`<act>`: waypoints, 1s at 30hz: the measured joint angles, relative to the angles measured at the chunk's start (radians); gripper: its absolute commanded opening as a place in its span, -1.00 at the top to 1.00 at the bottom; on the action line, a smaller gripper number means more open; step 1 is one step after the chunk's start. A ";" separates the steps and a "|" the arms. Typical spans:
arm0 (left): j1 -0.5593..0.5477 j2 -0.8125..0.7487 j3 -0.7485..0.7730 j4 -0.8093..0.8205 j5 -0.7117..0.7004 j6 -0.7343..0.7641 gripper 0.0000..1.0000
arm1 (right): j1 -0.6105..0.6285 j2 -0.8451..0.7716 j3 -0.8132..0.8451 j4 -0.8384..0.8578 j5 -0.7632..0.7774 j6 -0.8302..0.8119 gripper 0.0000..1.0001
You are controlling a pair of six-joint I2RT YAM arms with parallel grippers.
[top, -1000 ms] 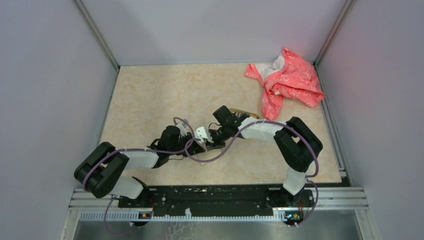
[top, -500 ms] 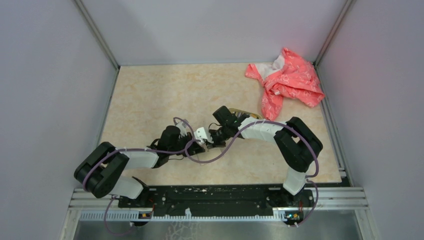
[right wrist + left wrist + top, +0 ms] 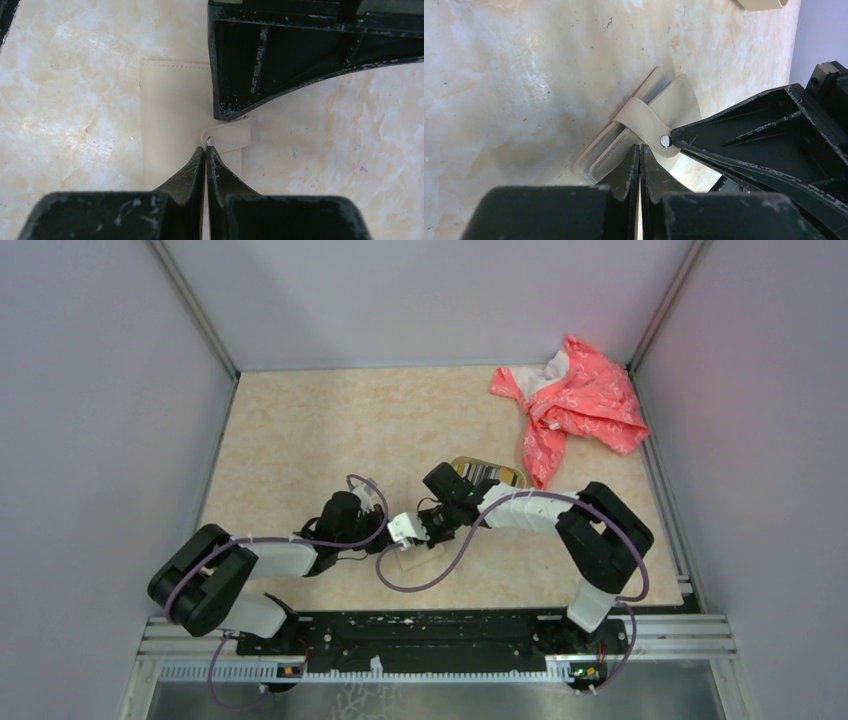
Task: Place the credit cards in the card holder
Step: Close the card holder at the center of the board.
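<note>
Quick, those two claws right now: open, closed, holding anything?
Left gripper: closed, tips at the edge of the card holder, nothing visibly held.
Right gripper: closed, tips at the snap strap; whether it pinches it cannot be told.

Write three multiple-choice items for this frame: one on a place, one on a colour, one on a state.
1. Where does the pink cloth lie? A. far right corner of the table B. near left corner C. table's middle
2. What colour is the strap of the card holder? A. red B. beige C. black
3. How is the right gripper? A. wide open B. half open C. shut
Key: A, top view shows it there; B, left wrist view shows beige; C, its jaws meet beside the snap.
</note>
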 measured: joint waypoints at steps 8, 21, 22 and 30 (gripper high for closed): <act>0.000 0.000 0.000 0.000 0.000 0.000 0.93 | 0.037 0.000 -0.002 0.014 0.053 0.010 1.00; 0.000 0.000 0.000 0.000 0.000 0.000 0.93 | 0.040 -0.002 -0.014 0.075 0.101 0.052 1.00; 0.000 0.000 0.000 0.000 0.000 0.000 0.93 | 0.040 -0.004 -0.014 0.077 0.102 0.055 1.00; 0.000 0.000 0.000 0.001 0.000 0.002 0.94 | 0.041 -0.034 -0.036 0.094 0.122 0.045 1.00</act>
